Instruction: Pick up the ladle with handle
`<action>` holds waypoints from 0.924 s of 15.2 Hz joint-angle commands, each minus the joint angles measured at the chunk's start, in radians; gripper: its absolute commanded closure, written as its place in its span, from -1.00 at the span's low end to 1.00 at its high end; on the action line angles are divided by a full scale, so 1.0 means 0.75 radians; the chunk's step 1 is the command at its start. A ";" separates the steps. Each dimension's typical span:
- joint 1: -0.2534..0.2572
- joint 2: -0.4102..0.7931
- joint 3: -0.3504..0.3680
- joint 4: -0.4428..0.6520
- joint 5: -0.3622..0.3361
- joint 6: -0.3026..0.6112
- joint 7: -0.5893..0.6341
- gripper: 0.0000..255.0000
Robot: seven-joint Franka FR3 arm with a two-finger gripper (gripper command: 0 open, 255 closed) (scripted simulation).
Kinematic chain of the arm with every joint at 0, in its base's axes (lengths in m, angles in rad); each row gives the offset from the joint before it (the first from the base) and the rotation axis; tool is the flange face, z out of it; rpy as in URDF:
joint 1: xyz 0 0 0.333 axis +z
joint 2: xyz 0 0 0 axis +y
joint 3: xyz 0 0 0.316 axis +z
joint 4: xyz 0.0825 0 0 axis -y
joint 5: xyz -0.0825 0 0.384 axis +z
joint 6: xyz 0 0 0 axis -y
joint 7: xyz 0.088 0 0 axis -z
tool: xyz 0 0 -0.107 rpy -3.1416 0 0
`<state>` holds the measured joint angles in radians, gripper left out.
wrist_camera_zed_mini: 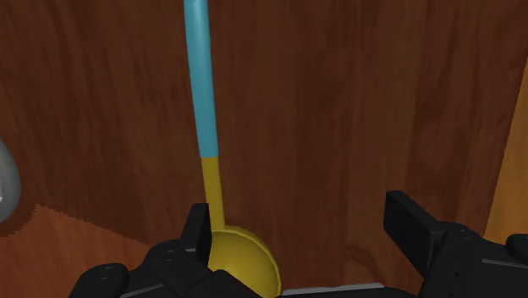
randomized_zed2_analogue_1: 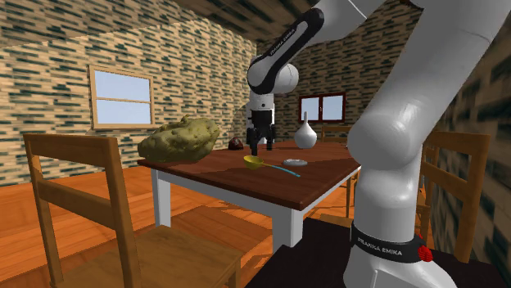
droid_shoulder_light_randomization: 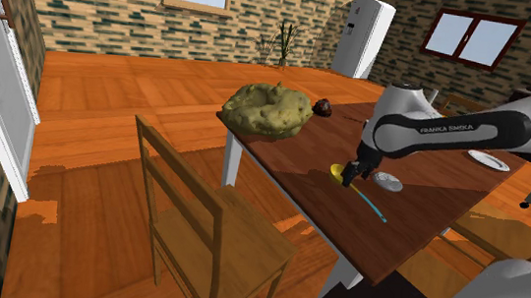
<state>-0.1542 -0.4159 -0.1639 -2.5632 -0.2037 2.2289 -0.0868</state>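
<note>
Brick-walled room, dark wood desk [droid_shoulder_light_randomization: 301,166]: ladle [wrist_camera_zed_mini: 206,127] lies flat near desk's middle, yellow bowl under gripper [wrist_camera_zed_mini: 300,218], which is spread wide, empty. Gripper should be shifted so handle is centred betw. fingers, then lowered & closed near bowl.

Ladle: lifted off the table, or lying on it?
Lying on it. The ladle rests flat on the table, bowl and handle both on the wood; the gripper hangs over the bowl, jaws apart, not clasping it.
</note>
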 commanded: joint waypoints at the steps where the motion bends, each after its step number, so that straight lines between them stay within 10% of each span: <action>1: -0.027 0.077 -0.026 0.019 -0.042 0.077 -0.024 -1.00; 14: -0.074 0.313 -0.076 0.007 -0.125 0.355 -0.029 -1.00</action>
<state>-0.2100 -0.1865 -0.2216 -2.5556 -0.2963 2.4872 -0.1114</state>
